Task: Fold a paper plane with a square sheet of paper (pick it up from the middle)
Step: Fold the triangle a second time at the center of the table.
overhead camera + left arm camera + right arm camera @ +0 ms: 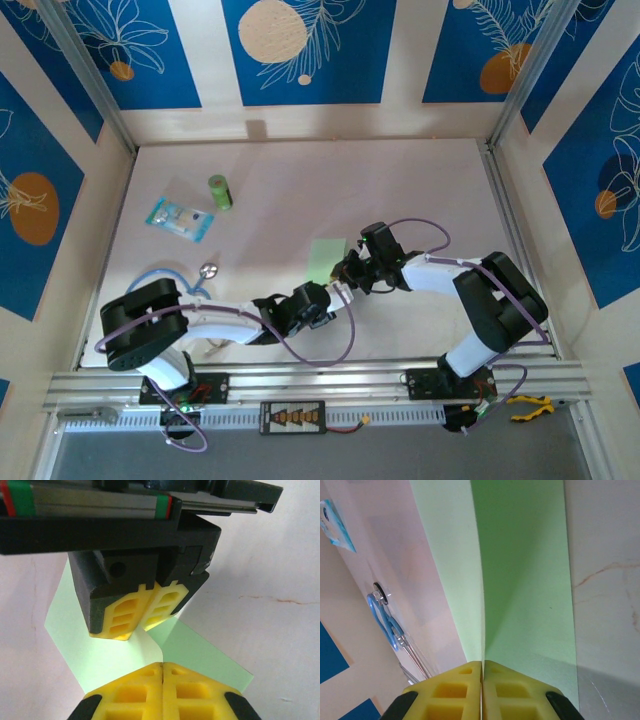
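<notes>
Both arms are meeting mid-table [430, 190], and the square sheet of paper [325, 256] is lying right there, far part flat, near part humped into a ridge btwn the two pincers. Right gripper [482, 666] is easing open, pads slightly apart w/ the crease running straight into their seam, so it's right at the raised fold. Left gripper [162, 669] is facing it nose to nose, pads pressed together. The ridge is running into its seam as well, so it looks to be pinching the same fold, tho the exact contact is tucked under the pads.

Handling, as I'm reading it: the sheet is looking v. thin and light, floppy rather than stiff, sagging off either side of the ridge. It's prob. sliding easily on the smooth tabletop and creasing for good wherever it's squeezed. It's fragile-ish: two grips tugging apart are risking a tear or a crooked crease. Best hold is what the task is asking for, the middle, on the pinched-up ridge, w/ a shallow bite close to the crease. A flat edge is giving the fingers nothing to get under.

Counting: 1 sheet, 1 ridge in it, no dart shape yet. 2 grippers. Off to the far left, well apart from the paper: 1 small green cylinder [219, 191], 1 clear blue-printed packet [180, 217], 1 small round metal bit [208, 268].
</notes>
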`<state>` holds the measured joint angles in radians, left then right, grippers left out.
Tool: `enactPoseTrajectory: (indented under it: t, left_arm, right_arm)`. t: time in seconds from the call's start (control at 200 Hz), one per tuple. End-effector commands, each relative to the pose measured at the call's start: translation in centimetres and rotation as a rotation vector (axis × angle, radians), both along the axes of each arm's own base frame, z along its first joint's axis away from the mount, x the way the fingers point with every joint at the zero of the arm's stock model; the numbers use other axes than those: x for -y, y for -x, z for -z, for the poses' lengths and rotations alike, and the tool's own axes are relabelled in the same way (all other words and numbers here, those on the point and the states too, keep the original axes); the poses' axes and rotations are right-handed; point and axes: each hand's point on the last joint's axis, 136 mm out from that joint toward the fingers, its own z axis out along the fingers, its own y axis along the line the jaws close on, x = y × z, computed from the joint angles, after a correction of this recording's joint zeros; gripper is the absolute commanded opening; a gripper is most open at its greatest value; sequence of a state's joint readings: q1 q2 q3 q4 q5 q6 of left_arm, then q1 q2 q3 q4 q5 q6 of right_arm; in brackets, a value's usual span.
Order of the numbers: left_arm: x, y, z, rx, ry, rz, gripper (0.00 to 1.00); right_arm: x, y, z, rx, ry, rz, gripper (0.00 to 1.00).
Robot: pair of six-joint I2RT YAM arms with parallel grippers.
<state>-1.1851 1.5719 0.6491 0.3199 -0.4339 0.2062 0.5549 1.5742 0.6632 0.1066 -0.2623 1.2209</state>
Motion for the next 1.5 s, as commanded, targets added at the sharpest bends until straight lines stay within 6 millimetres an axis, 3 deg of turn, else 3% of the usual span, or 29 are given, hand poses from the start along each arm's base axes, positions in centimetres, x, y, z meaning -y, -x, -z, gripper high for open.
enactPoseTrajectory:
  t: [0.0, 0.16, 0.31, 0.54, 0.745, 1.07, 1.236, 1.496]
  left_arm:
    - [0.4, 0.2, -1.1, -0.05, 0.06, -0.012, 0.0]
    - [0.4, -0.4, -1.9, -0.198, 0.14, -0.083, 0.0]
    - [0.9, -0.7, -2.1, -0.452, 0.249, -0.109, 0.0]
    - [2.2, -1.1, -2.1, -0.705, 0.329, -0.111, 0.0]
    - [3.0, -1.5, -1.7, -0.804, 0.368, -0.145, 0.0]
    - [3.2, -2.3, -1.4, -0.842, 0.455, -0.219, 0.0]
    - [2.9, -2.6, -0.9, -0.848, 0.469, -0.254, 0.0]
    - [2.7, -2.5, -0.2, -0.86, 0.481, -0.278, 0.0]
  right_arm:
    - [0.6, 0.3, -0.3, 0.012, -0.002, 0.0, 0.14]
    - [2.9, 0.0, -0.9, 0.049, 0.021, 0.047, 0.24]
    - [6.1, 0.3, -1.4, 0.074, 0.052, 0.114, 0.35]
    - [8.7, 1.7, -2.1, 0.109, 0.047, 0.154, 0.35]
    - [8.1, 2.9, -2.7, 0.143, 0.015, 0.089, 0.26]
    - [5.3, 4.6, -0.7, 0.072, 0.039, -0.024, 0.1]
    - [4.2, 5.2, 0.9, 0.025, 0.065, -0.04, 0.06]
    - [3.1, 4.7, 1.5, 0.019, 0.081, -0.068, 0.05]
